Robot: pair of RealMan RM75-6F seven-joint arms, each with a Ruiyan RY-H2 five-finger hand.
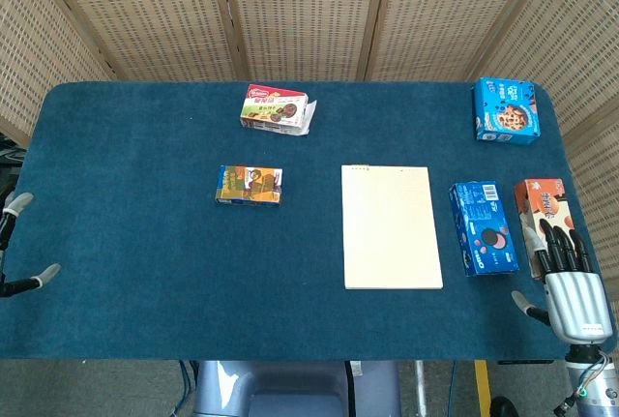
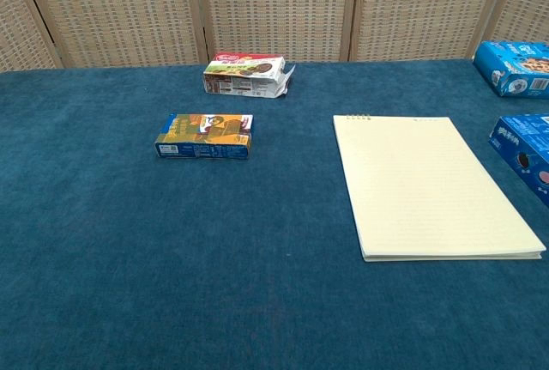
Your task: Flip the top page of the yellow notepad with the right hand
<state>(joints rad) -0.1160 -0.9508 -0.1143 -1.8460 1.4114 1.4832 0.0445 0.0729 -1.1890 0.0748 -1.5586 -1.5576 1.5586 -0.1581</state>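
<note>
The yellow notepad (image 1: 391, 226) lies open and flat; the right robot hand (image 1: 571, 286) hovers empty, fingers extended.

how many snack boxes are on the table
5: red-and-white box far centre, brown-and-blue box left of the notepad, blue boxes far right and beside the notepad, orange box at the right edge.

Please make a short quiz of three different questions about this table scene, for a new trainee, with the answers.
1. True or false: the right hand already touches the yellow notepad.
2. Which box lies nearest the notepad's right edge? A) red box B) dark blue cookie box C) orange and blue box
3. Fill in: the notepad's top page lies ____ on the pad.

Key:
1. False; it hovers at the table's right edge, apart from the pad.
2. B
3. flat
</note>
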